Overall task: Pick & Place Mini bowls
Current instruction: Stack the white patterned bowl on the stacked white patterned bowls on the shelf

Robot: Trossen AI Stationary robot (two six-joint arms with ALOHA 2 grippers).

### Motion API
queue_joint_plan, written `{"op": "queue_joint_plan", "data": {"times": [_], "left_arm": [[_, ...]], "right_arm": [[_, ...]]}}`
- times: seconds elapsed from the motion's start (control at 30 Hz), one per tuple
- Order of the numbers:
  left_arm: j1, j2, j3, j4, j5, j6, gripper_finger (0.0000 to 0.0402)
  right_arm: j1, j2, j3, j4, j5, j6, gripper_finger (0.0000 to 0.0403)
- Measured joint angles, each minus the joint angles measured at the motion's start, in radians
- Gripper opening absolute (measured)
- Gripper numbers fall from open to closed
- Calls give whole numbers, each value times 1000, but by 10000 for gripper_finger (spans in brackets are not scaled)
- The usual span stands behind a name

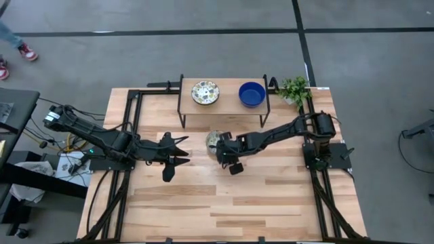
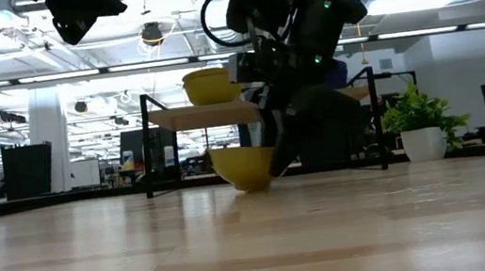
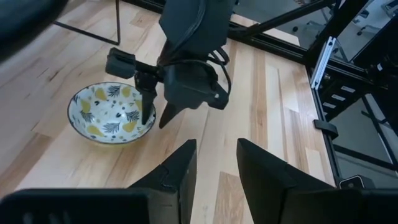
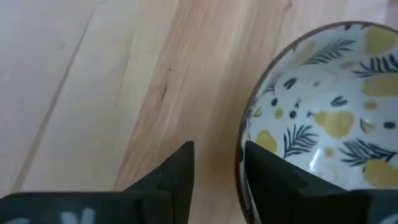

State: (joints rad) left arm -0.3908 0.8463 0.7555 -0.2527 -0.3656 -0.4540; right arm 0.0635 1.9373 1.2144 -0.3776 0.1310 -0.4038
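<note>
Beside the right end effector, fingers spread astride its rim, sits a glossy round patterned bowl.

Both arms are built of matte black segmented links, with black cables looped along their joints. The left pincer is formed of two pointed black fingers that taper to tips. The right pincer is carried on a bulky black wrist block with a side bracket, and small green indicator lights are seen glowing on its housing.
</note>
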Motion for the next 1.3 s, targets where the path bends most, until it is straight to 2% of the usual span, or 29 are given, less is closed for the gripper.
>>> {"op": "queue_joint_plan", "data": {"times": [0.57, 0.7, 0.87, 1.3], "left_arm": [[0, 0, 0, 0, 0, 3, 113], [0, 0, 0, 0, 0, 0, 113], [0, 0, 0, 0, 0, 0, 113], [0, 0, 0, 0, 0, 3, 113]], "right_arm": [[-7, 0, 0, 21, 5, 3, 94], [-7, 0, 8, 18, 4, 3, 65], [-5, 0, 33, -5, -5, 5, 9], [3, 0, 132, -104, -28, 14, 4]]}}
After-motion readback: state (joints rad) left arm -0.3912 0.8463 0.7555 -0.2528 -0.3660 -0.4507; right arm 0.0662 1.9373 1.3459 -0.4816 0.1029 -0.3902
